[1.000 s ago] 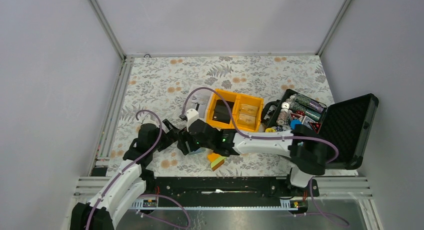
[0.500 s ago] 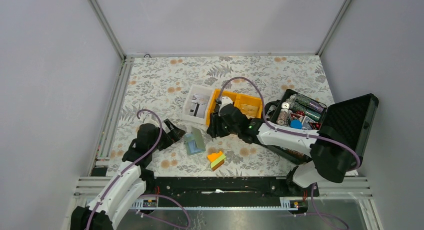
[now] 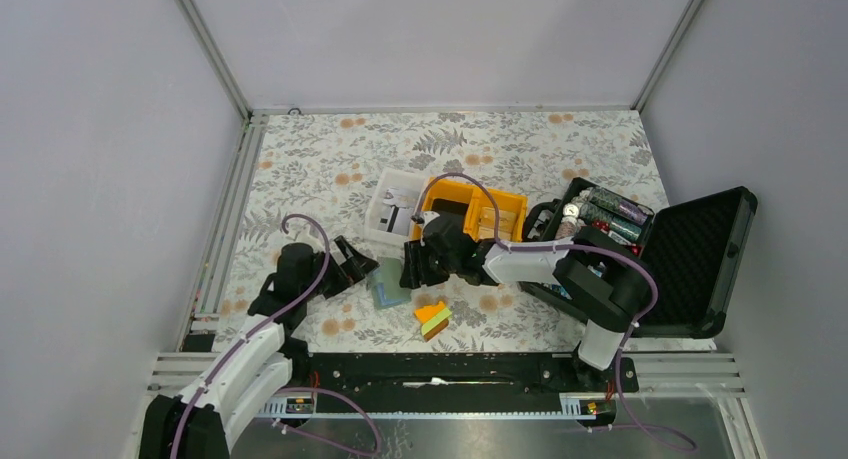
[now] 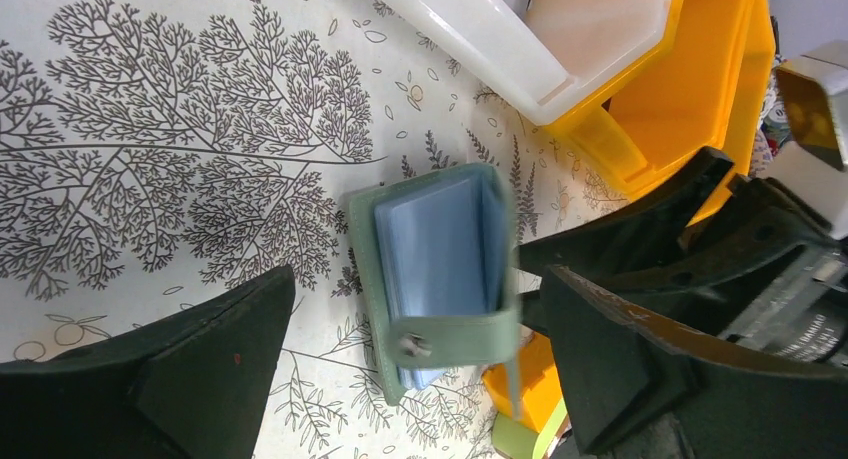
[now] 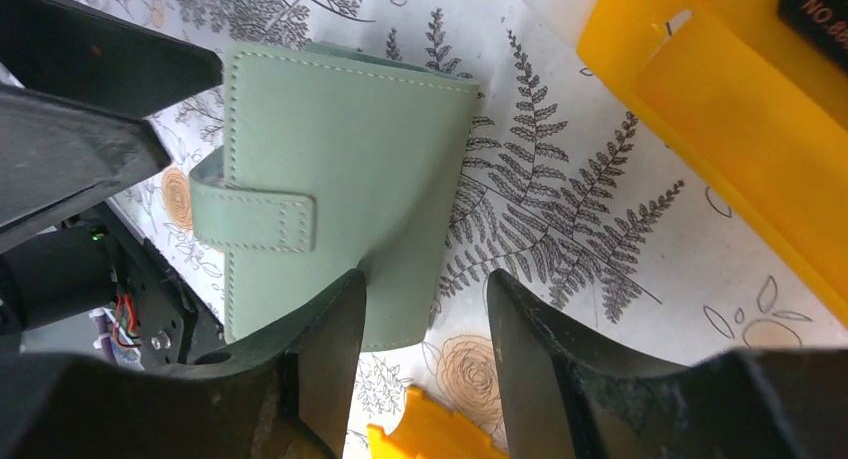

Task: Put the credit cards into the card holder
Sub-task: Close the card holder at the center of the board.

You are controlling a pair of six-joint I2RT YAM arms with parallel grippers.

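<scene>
right gripper (image 3: 410,270) drawn back off the card holder (image 3: 388,285), now just beside it, left gripper (image 3: 353,266) nudged closer

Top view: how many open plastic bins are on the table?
2. A white plastic bin sits behind the grey-green wallet; an orange plastic bin adjoins its right side, partly covered by the right arm. No others visible.

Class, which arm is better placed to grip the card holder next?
Probably the left: the left gripper is wide open with the card holder between its fingers; the right gripper sits past its edge.
</scene>
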